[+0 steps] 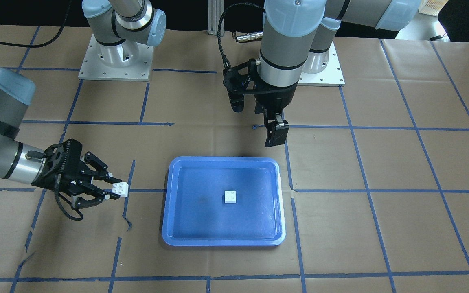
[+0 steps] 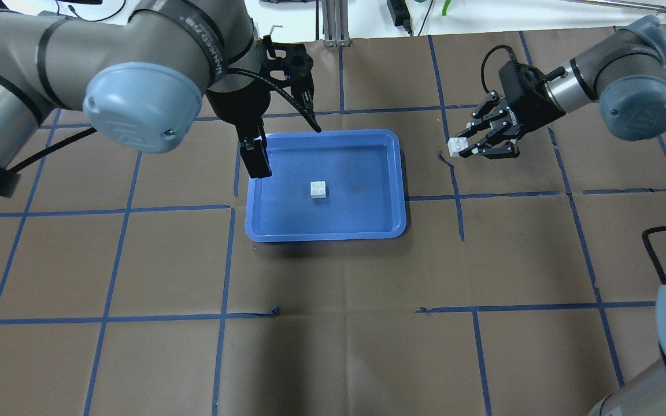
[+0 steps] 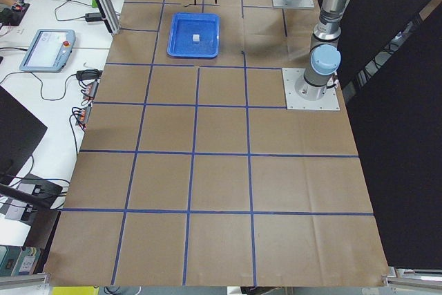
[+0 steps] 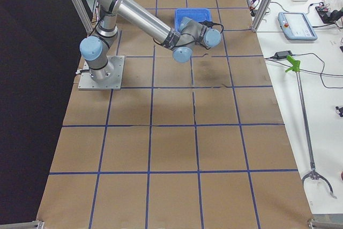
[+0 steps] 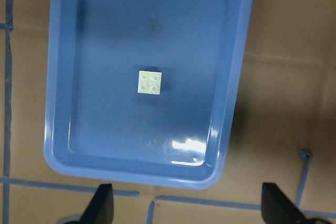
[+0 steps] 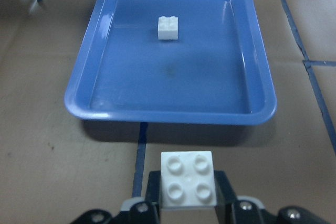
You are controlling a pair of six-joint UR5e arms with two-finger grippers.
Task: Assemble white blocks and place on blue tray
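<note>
The blue tray lies on the table's middle, also in the front view. One white block sits studs up near the tray's centre; it also shows in the front view, the left wrist view and the right wrist view. My right gripper is shut on the second white block, held above the table beside the tray; the block shows in the right wrist view. My left gripper hangs open and empty over the tray's far left edge, its fingertips wide apart.
Brown paper with a blue tape grid covers the table. The arm base plates stand at the robot's side. A black cable hangs by the right arm. Monitors and cables lie on a side bench.
</note>
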